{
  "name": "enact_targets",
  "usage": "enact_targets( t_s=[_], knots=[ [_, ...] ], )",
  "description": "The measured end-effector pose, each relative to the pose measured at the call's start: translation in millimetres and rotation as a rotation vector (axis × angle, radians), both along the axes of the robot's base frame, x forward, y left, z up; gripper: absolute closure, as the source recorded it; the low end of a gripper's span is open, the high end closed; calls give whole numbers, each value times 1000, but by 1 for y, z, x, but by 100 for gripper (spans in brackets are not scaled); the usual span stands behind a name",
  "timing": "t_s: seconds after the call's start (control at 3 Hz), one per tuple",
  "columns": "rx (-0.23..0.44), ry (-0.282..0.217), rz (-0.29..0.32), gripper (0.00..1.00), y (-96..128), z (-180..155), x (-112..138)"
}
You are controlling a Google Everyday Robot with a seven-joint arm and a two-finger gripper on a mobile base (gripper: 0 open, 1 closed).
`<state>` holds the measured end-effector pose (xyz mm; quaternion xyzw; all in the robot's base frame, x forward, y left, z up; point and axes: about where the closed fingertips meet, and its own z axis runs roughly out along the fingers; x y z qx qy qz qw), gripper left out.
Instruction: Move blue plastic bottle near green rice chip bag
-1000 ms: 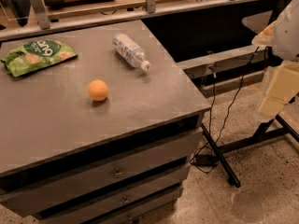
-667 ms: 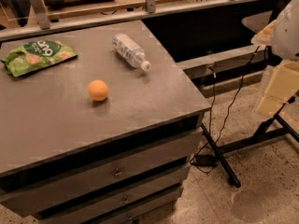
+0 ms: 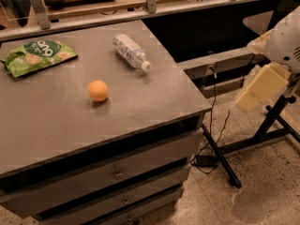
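Only the arm has moved vs. the frame 0.7 s ago: bottle, bag and orange all sit where they were.

Gripper [image 3: 259, 87] hangs off the counter [image 3: 56, 130], out past its right edge and over the floor, well apart from the bottle. It's open and doesn't have hold of anything.

Bottle [image 3: 130, 51] lies on its side near the back right corner, cap pointing to the front right, just inside the right edge. Bag [image 3: 37, 55] lies flat at the back left corner, near the left edge. Orange [image 3: 98, 90] sits approx. mid-counter, in front of the gap between them and touching neither.

Room: I see bare top along the back edge btw. bag and bottle, and the front half is bare too. A black stand [image 3: 274, 121] and cable [image 3: 212, 125] are on the floor right of the counter, under the gripper.
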<state>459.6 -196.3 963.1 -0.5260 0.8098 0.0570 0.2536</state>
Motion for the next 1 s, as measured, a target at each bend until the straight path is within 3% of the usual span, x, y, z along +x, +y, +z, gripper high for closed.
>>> enact_targets(
  t_s=[0.33,0.67,1.0],
  knots=[
    [241,-10,-112,0,35,-9,9],
    [391,-47,-181,0,59,-19,18],
    [481,-118,-238,0,72,-24,34]
  ],
)
